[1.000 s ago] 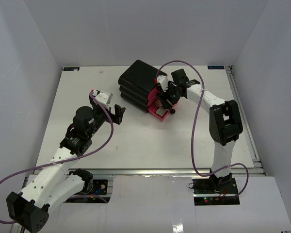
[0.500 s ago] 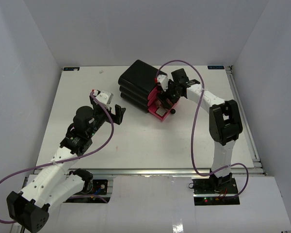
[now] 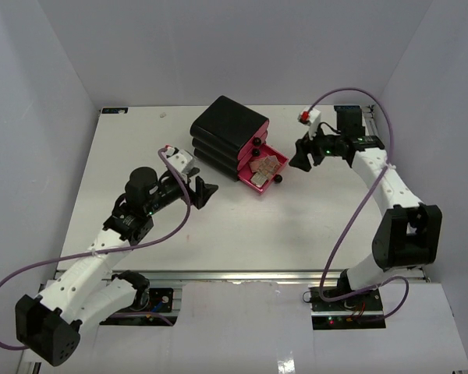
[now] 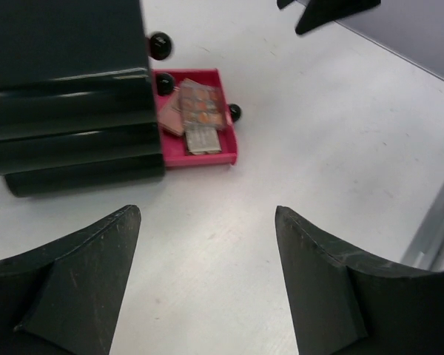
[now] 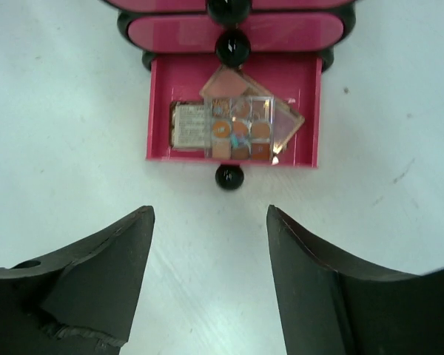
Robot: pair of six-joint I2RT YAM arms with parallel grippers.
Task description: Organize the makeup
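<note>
palettes (image 5: 240,126) lie in open bottom drawer (image 5: 160,111) of black box (image 3: 228,125). right gripper (image 5: 209,216), left gripper (image 4: 207,216): jaws apart, empty. likely next: push knob (image 5: 229,177) squarely, straight in, slow; tilted palette may catch.

Nothing for you to read here: no brand, number or label comes clear. The case (image 5: 189,127) in the drawer (image 5: 159,103) carries faint print, too small and blurred to make out.

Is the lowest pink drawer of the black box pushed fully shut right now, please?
No, the lowest drawer stands pulled out, with makeup palettes lying inside it.
</note>
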